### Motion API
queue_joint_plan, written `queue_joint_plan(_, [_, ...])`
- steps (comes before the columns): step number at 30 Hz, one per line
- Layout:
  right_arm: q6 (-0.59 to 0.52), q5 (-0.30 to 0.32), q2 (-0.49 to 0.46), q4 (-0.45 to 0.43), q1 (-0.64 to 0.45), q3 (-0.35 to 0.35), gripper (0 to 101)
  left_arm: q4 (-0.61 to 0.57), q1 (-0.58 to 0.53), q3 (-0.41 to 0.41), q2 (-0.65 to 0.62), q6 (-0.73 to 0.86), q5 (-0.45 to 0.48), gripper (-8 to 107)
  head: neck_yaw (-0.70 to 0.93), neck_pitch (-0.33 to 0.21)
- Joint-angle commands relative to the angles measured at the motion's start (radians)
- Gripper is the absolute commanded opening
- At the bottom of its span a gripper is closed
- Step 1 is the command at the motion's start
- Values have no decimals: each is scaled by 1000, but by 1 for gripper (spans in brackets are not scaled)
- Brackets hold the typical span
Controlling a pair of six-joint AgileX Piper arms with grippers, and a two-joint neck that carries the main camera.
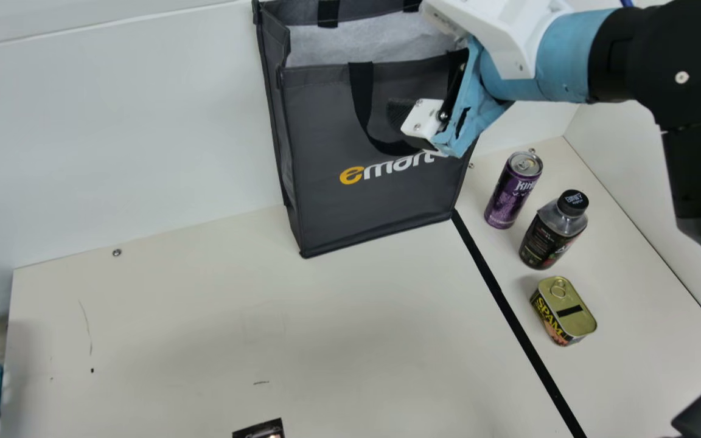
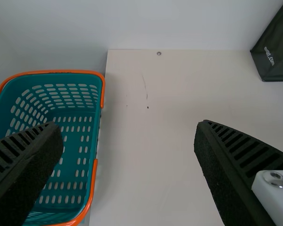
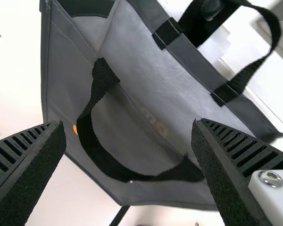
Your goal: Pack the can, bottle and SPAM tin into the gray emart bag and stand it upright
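Note right gripper (image 3: 127, 125) wide open, with nothing held, near front handle (image 3: 87, 132) of bag (image 1: 326, 219). In main view, find can (image 1: 509, 194) toward four o'clock from there, long axis upright; probably reach with this nearer arm (image 1: 630, 55).

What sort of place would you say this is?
Probably a robot test bench set up for a bagging task: a cream table against plain white panels, a robot arm over a shopping bag, and a few groceries, such as the SPAM tin.
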Motion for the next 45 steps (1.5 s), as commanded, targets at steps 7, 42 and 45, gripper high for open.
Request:
queue_joint_plan(7, [-52, 0, 69, 31, -12, -45, 95, 0, 0, 0, 0, 0, 0, 90, -1, -23])
queue_joint_plan(42, [-180, 0, 246, 41, 15, -78, 35, 0, 0, 0, 0, 0, 0, 90, -1, -23])
queue_joint_plan(45, [-183, 0, 242, 44, 14, -68, 15, 0, 0, 0, 0, 0, 0, 90, -1, -23])
